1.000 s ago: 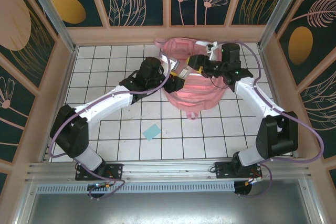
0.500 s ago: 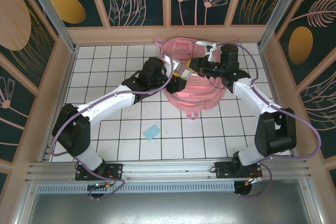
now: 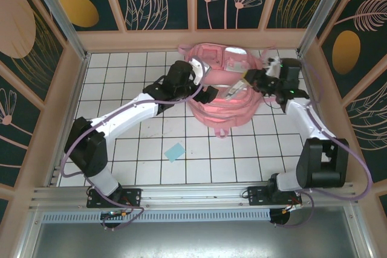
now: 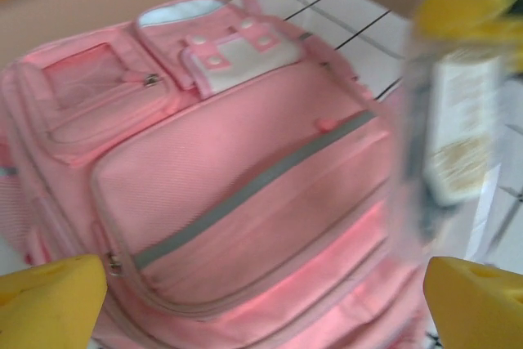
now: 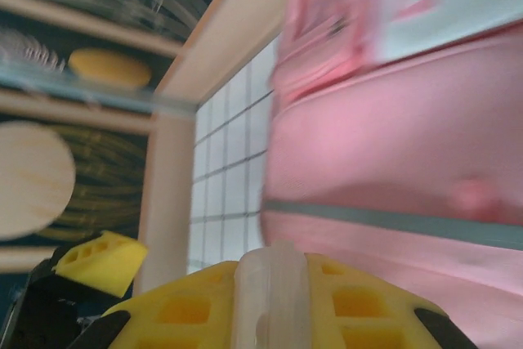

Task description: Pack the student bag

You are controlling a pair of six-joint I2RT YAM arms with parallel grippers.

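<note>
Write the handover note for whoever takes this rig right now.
Left gripper: fingers open, holding nothing, over the large soft pink backpack.
Right gripper: fingers shut on a clear plastic packet with a white insert, held above the backpack.
Backpack: front side up at the far middle of the white tiled table.
Done: packet is in hand. Whether anything is already inside the backpack cannot be told.
Left: get the packet into the backpack. A small light-blue flat square lies on the table nearer the arms.
</note>
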